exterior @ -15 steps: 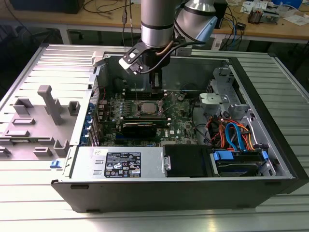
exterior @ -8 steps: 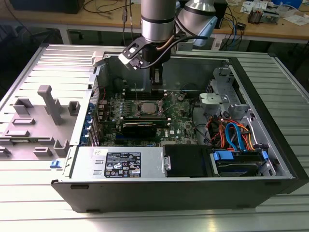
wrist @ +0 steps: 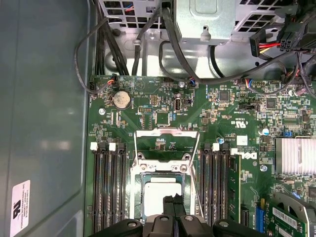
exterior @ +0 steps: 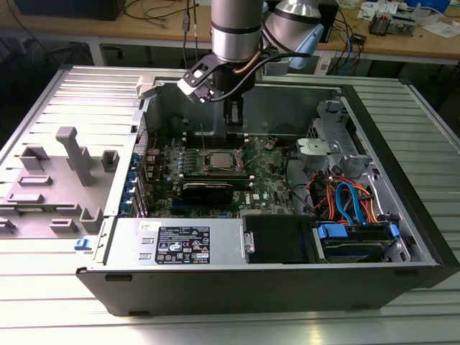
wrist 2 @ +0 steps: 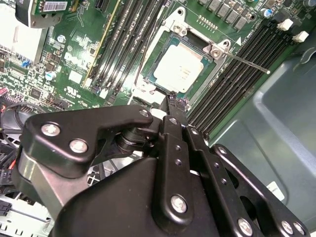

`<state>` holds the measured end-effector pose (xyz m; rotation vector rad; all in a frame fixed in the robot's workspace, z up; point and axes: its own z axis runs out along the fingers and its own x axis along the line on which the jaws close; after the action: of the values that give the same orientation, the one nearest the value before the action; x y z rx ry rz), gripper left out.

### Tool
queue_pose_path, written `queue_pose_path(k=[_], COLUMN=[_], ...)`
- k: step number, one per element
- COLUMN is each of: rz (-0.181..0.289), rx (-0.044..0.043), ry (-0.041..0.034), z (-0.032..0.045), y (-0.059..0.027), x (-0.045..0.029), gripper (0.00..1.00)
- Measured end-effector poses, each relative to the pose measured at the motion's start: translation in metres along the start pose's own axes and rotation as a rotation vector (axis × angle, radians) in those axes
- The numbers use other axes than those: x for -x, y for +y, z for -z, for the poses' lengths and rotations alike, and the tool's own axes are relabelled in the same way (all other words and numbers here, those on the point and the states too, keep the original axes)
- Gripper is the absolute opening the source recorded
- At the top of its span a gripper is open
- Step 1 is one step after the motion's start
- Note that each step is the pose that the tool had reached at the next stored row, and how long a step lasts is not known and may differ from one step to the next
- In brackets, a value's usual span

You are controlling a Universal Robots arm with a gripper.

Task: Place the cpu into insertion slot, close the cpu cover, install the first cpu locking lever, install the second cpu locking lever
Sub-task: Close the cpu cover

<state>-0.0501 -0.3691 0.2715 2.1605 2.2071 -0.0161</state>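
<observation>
Chip (wrist: 160, 200) seated in socket (wrist 2: 159, 49), middle of green board (wrist: 237, 113). Cover (wrist: 168, 132) flipped open, leaving chip bare. My jaws together, empty, tips poised just over chip's edge.

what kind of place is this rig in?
Likely a robotics lab: an opened computer case sits on a slatted metal table, cluttered wooden benches stand behind, and the gripper hangs over the motherboard.

A silver-grey arm (exterior: 236, 29) ends in a black claw (wrist 2: 173, 101) with silver screws (wrist 2: 178, 203).
</observation>
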Motion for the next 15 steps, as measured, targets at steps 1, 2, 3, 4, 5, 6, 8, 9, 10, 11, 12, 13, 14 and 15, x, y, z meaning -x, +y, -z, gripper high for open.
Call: queue_pose_path(k=[1,2,3,4,5,6,8,9,10,11,12,13,14,15], rz=[0.0,0.0,0.0,0.0,0.0,0.0,0.0,0.0,0.0,0.0,0.0,0.0,0.0,0.0], rx=[0.0,-0.0001,-0.0001,-0.0001,-0.0002,-0.0002,-0.0003,-0.0002,-0.0003,-0.0003,-0.0003,-0.0003,-0.0002,-0.0003], ry=[0.0,0.0,0.0,0.0001,0.0,0.0,0.0,0.0,0.0,0.0,0.0,0.0,0.0001,-0.0001], z=[0.0,0.0,0.0,0.0,0.0,0.0,-0.0001,-0.0001,-0.0001,-0.0001,-0.0001,-0.0001,0.0001,0.0009], y=[0.0002,0.0005,0.0008,0.001,0.0012,0.0014,0.0022,0.0022,0.0022,0.0022,0.0022,0.0023,0.0023,0.0023], x=[0.0,0.0,0.0,0.0,0.0,0.0,0.0,0.0,0.0,0.0001,0.0,0.0,0.0,0.0001], gripper=[0.11,0.11,0.11,0.11,0.11,0.11,0.11,0.11,0.11,0.11,0.11,0.11,0.11,0.11])
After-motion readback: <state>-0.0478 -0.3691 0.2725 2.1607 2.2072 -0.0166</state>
